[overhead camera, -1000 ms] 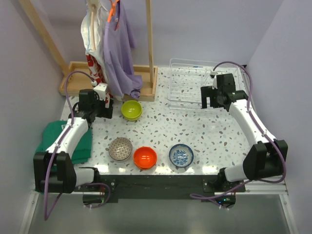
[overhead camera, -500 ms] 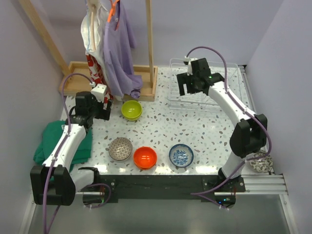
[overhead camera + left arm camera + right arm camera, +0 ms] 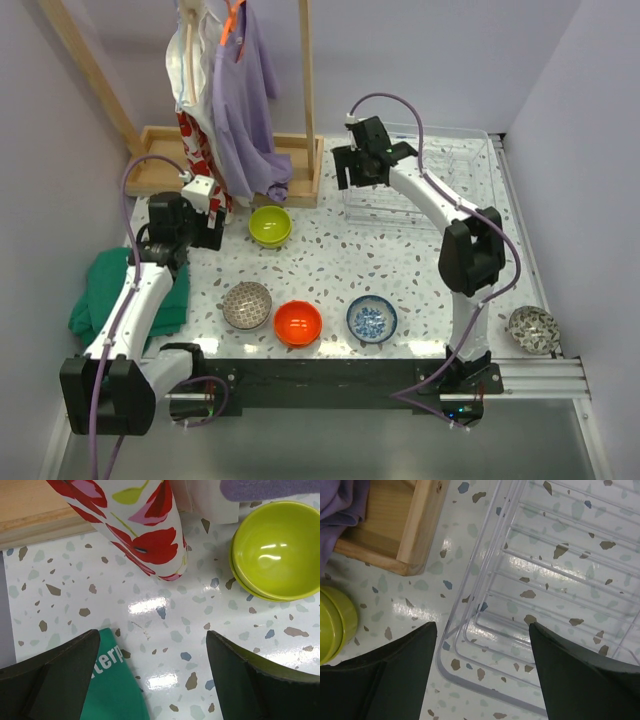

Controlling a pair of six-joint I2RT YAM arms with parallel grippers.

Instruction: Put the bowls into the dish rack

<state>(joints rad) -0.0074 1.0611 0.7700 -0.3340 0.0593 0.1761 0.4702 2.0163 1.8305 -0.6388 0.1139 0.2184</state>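
Observation:
The lime green bowl (image 3: 270,225) (image 3: 277,550) (image 3: 332,622) sits mid-left on the table. Near the front stand a grey-brown speckled bowl (image 3: 247,305), an orange-red bowl (image 3: 298,323) and a blue-patterned bowl (image 3: 372,319). The clear dish rack (image 3: 440,180) (image 3: 555,575) lies at the back right with nothing in it. My right gripper (image 3: 362,178) (image 3: 482,625) hangs open above the rack's front left corner. My left gripper (image 3: 200,232) (image 3: 152,632) is open over bare table, left of the lime bowl, holding nothing.
A wooden tray base (image 3: 160,150) (image 3: 415,525) with posts and hanging clothes (image 3: 240,100) stands at the back left. A green cloth (image 3: 130,290) (image 3: 107,690) lies at the left edge. Another speckled bowl (image 3: 533,329) rests on the table at the front right.
My right arm has swung left from the rack's right end to its front left corner, uncovering the bowl at the front right. The left gripper has drawn back slightly to the left.

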